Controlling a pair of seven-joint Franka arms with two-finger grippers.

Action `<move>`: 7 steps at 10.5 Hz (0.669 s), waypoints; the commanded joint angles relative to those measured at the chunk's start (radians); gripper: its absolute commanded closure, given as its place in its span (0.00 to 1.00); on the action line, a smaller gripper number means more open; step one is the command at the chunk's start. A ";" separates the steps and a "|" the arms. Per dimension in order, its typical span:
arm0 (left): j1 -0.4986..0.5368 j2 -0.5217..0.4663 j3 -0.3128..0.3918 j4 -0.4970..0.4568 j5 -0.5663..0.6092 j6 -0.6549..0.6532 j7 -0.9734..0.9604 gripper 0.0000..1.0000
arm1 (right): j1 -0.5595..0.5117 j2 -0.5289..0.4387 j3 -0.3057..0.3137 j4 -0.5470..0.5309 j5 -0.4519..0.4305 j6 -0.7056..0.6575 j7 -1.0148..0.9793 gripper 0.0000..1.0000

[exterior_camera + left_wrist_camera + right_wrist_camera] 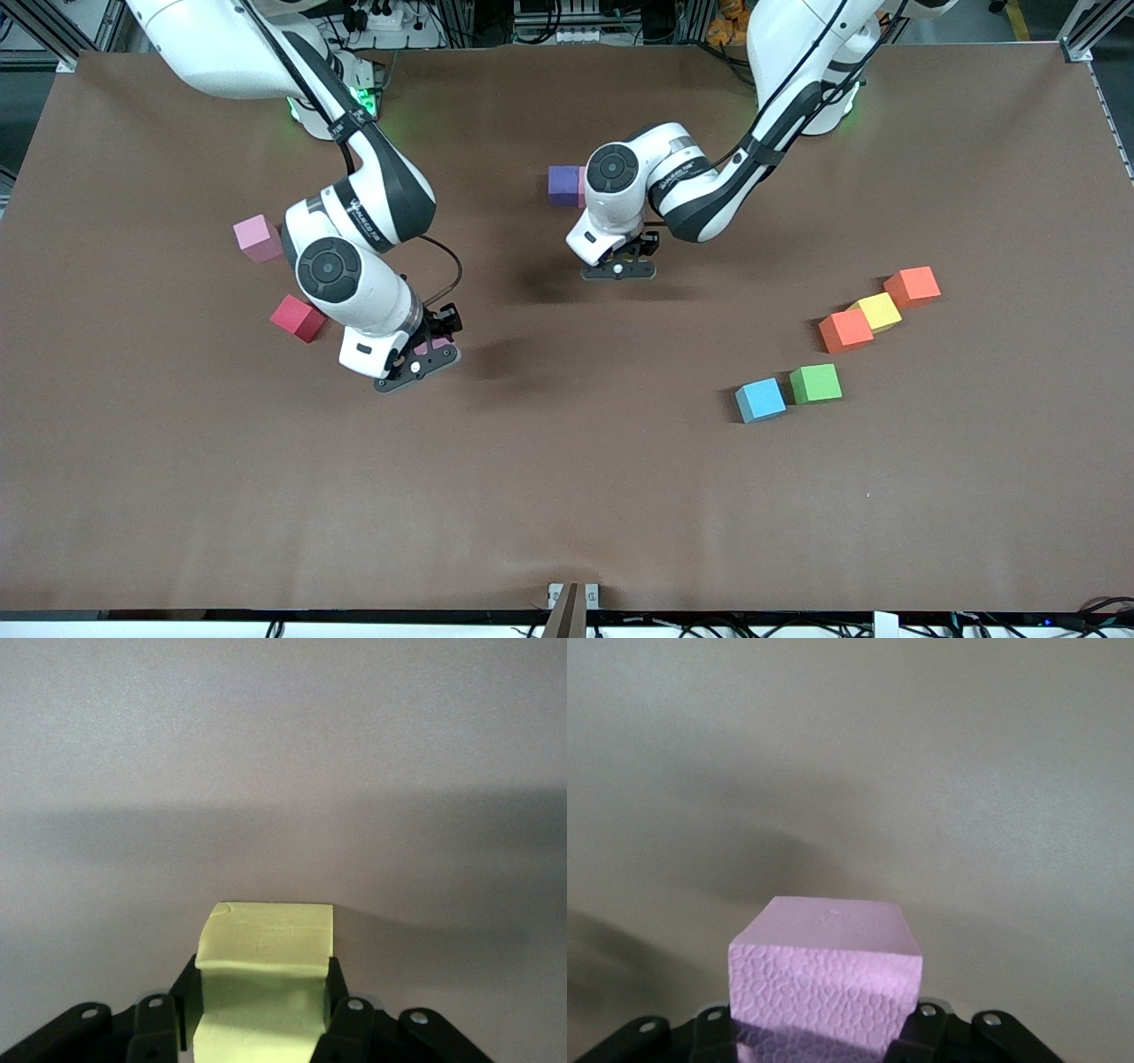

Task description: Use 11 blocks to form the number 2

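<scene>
My right gripper point(418, 361) is shut on a pink block point(824, 966) and holds it well above the table, toward the right arm's end. My left gripper point(617, 268) is shut on a pale yellow-green block point(270, 935), low over the middle of the table. Loose blocks lie on the table: pink point(257, 237), red point(299, 318), purple point(563, 185) with a pink sliver beside it, orange point(912, 286), yellow point(877, 311), a second orange point(846, 330), green point(815, 383) and light blue point(760, 400). No number 2 is in view.
The brown table point(567, 496) is bare nearer the front camera. The right arm's elbow hangs over the red and pink blocks. A small metal bracket point(572, 598) sits at the table's front edge.
</scene>
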 commanded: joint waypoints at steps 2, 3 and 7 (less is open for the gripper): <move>0.000 -0.011 -0.012 -0.015 0.024 0.011 -0.001 0.44 | -0.002 0.009 0.003 0.016 0.004 -0.011 -0.013 1.00; 0.001 -0.014 -0.015 -0.022 0.024 0.011 -0.001 0.44 | -0.002 0.009 0.003 0.016 0.004 -0.011 -0.013 1.00; 0.004 -0.029 -0.016 -0.038 0.024 -0.002 0.007 0.44 | -0.002 0.009 0.003 0.016 0.004 -0.013 -0.013 1.00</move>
